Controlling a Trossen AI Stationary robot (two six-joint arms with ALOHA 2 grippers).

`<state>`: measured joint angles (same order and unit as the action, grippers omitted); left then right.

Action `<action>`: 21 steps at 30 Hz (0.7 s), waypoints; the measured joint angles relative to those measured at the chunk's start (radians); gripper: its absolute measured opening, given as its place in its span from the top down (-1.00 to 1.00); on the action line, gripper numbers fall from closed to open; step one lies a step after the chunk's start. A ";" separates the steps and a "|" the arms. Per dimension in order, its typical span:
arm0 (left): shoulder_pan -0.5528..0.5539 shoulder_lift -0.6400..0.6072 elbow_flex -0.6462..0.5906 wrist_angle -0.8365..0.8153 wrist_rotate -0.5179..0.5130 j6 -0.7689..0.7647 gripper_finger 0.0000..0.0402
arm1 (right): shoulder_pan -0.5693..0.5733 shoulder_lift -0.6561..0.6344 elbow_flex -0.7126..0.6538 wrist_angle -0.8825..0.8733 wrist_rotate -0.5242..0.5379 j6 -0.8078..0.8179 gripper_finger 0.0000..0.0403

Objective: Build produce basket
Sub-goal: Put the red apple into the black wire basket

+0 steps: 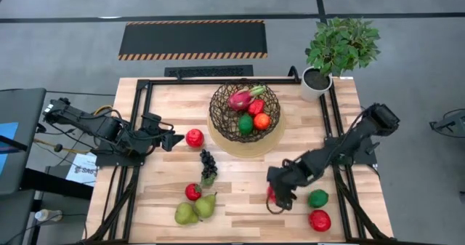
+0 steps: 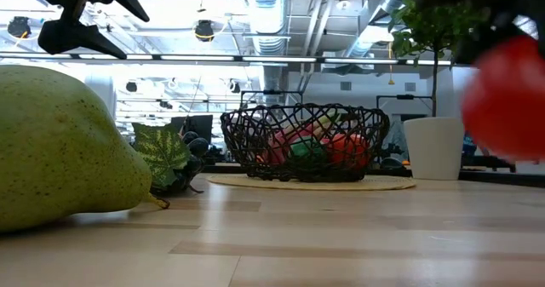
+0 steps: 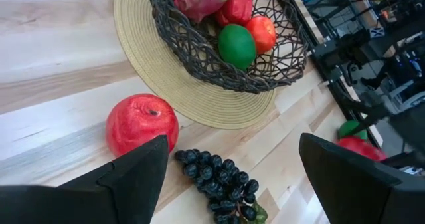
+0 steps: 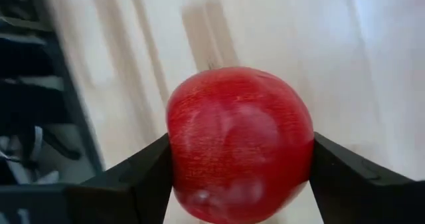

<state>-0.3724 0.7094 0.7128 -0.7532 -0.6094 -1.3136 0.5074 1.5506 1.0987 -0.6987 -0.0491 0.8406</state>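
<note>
Basket holds four fruits. Our right claw clamps red apple; left claw apart beside another apple. Grapes, pears remain on desk.

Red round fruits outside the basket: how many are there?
4. One red fruit just ahead of the left gripper; a small one by the pears; one held in the right gripper; one by the green round fruit. None seems hidden.

Potted plant, white pot, far right table corner. Black mat with striped edges, on floor beyond table. Paper, possibly a label, off left edge.
</note>
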 joint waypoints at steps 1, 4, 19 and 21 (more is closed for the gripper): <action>0.000 0.000 0.000 0.000 0.000 0.000 -0.61 | -0.023 -0.021 0.006 -0.001 0.000 -0.025 -0.46; 0.000 0.000 0.000 0.000 0.000 0.000 -0.61 | -0.117 -0.085 0.053 0.000 0.032 -0.121 -0.47; 0.000 0.000 0.000 -0.026 -0.028 -0.016 -0.61 | -0.637 0.035 0.393 0.007 0.156 -0.684 -0.47; 0.000 0.000 0.000 -0.028 -0.028 -0.016 -0.61 | -0.673 0.092 0.428 0.013 0.155 -0.728 -0.47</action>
<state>-0.3723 0.7092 0.7128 -0.7808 -0.6376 -1.3300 -0.1652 1.6426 1.5267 -0.6853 0.1059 0.1124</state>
